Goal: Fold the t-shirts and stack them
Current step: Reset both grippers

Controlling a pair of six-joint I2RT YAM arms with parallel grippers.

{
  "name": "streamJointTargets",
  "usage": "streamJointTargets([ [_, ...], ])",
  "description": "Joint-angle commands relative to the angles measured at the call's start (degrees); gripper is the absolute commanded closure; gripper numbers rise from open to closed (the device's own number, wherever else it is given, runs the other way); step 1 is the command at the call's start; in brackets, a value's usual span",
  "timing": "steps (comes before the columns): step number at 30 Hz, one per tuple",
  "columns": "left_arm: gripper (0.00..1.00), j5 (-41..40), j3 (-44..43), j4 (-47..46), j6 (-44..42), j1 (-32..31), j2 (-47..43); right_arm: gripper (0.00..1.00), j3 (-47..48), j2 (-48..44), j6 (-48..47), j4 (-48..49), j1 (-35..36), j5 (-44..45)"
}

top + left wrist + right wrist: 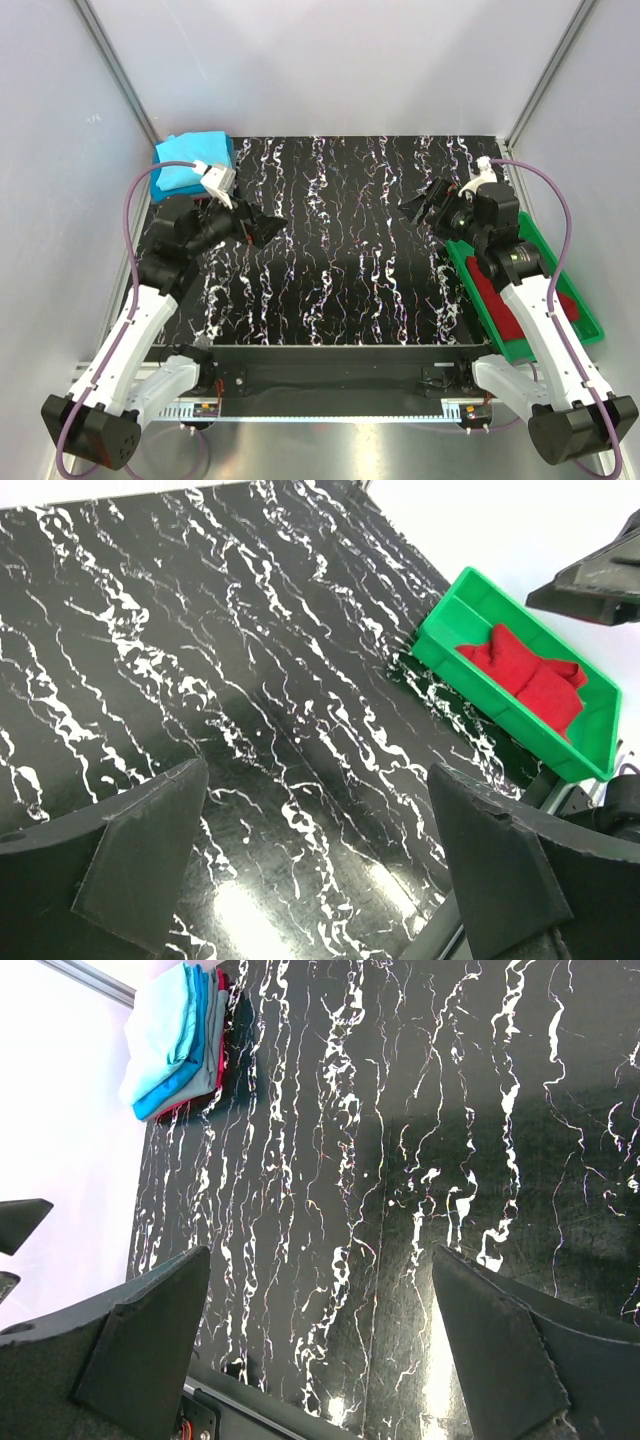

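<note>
Green tray [445, 625]: at the table's right edge, beside the right arm; holds one crumpled dark red t-shirt [525, 670].
Folded stack [170, 1040]: in the table's far left corner; light turquoise on top, with deeper blue, grey and dark red edges beneath.
Table [340, 250]: black, veined with white.
Walls [350, 60]: plain pale panels with metal corner posts.
Left gripper [265, 228]: jaws spread wide, grasping nothing, over the table's left side.
Right gripper [420, 205]: also released and empty, near the tray's far end.

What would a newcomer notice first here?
The bright green tray at the right edge, a crumpled dark red t-shirt inside it. Then the folded stack of t-shirts, turquoise on top, in the far left corner. The left pincer and right pincer hang open and empty above the marbled tabletop.
</note>
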State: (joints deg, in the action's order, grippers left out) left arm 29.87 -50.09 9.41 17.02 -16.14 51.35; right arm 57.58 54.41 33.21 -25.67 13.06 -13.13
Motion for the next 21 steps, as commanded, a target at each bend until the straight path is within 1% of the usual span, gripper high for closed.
streamJointTargets([
  [1, 0.01, 1.6, -0.2, -4.3, 1.1, -0.2, -1.7, 0.0, -0.1, -0.8, -0.4, 0.7, -0.1, -0.3],
  [10, 0.01, 1.3, 2.4, -4.4, 1.0, -0.3, -3.0, 0.0, -0.4, -0.3, -0.6, 0.7, -0.1, -0.1],
  [21, 0.01, 2.0, 2.2, -4.6, 1.4, -0.2, -3.6, 0.0, -0.7, -0.8, -0.4, 0.7, -0.1, 1.0],
])
